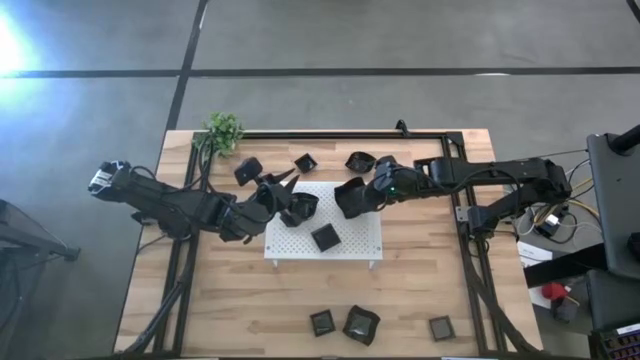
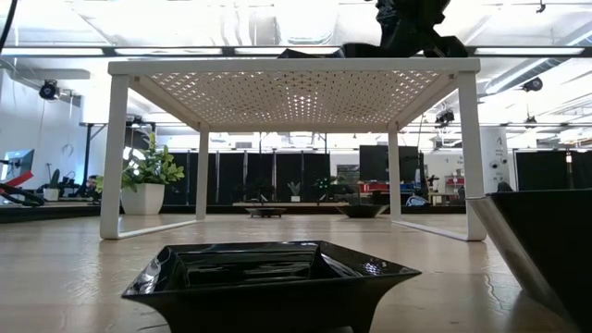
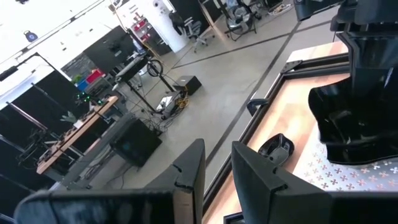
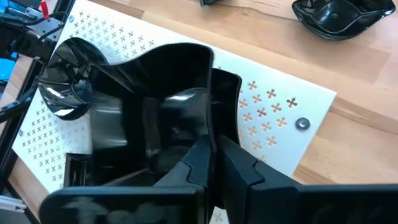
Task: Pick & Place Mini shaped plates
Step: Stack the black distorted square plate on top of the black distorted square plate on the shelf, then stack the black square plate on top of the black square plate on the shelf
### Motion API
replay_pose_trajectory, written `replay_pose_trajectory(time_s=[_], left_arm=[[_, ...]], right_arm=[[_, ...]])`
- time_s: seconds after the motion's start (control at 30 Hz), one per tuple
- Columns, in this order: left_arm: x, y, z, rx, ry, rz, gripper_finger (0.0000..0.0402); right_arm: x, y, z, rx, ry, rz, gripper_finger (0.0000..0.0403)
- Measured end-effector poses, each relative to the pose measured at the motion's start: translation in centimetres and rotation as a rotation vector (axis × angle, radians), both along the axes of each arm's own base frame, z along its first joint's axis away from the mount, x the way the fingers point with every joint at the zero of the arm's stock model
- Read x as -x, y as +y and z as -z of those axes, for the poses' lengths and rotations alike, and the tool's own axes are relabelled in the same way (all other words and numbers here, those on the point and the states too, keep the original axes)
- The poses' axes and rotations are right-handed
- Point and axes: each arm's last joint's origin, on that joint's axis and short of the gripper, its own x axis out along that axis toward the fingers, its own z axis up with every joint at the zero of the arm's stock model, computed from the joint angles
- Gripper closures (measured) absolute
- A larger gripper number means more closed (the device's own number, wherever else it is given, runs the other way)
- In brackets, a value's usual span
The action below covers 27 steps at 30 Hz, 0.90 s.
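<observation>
A: Right jaws?

B: Clamped on the rim of a black mini plate (image 1: 350,197), at the far right part of the white perforated board (image 1: 300,245). Plate tilted, filling most of the right wrist view. Resting on the board or lifted clear of it: cannot tell.

A: Left jaws?

B: Parted a little, nothing between them. Over the board's far left corner, just beside a wavy-edged plate (image 1: 300,207) lying on the board.

A: Anything more on the board?

B: One square plate (image 1: 324,237), toward the front edge, apart from both arms.

A: And down on the desk (image 1: 420,280)?

B: Behind the board, a row of two: far-left plate (image 1: 248,170), far-right plate (image 1: 360,160), the last one near the right arm. Along the front edge, three more: near-left plate (image 1: 322,322), touching or almost touching the near-middle plate (image 1: 361,324), then the near-right plate (image 1: 441,327) well apart from that pair.

A: The green thing?

B: Small plant (image 1: 224,130), at the desk's far left corner, beyond the far-left plate.
</observation>
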Motion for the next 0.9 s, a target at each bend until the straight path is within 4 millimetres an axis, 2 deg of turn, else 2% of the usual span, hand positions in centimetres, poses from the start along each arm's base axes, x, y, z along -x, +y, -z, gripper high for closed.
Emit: replay_pose_trajectory(time_s=[0.23,0.4,0.73,0.9], left_arm=[[0.0,0.0,0.0,0.0,-0.001,0.0,0.0323],[0.0,0.0,0.0,0.0,-0.001,0.0,0.0323],[0.0,0.0,0.0,0.001,-0.002,0.0,0.0323],[0.1,0.0,0.0,0.0,0.0,0.001,0.0323]], right_arm=[[0.0,0.0,0.0,0.003,-0.003,0.004,0.0332],[0.0,0.0,-0.1,0.007,-0.003,-0.002,0.0311],[0.6,0.0,-1.7,0.045,-0.045,-0.053,0.0317],[1.3,0.0,-3.1,0.128,-0.067,-0.145,0.0327]])
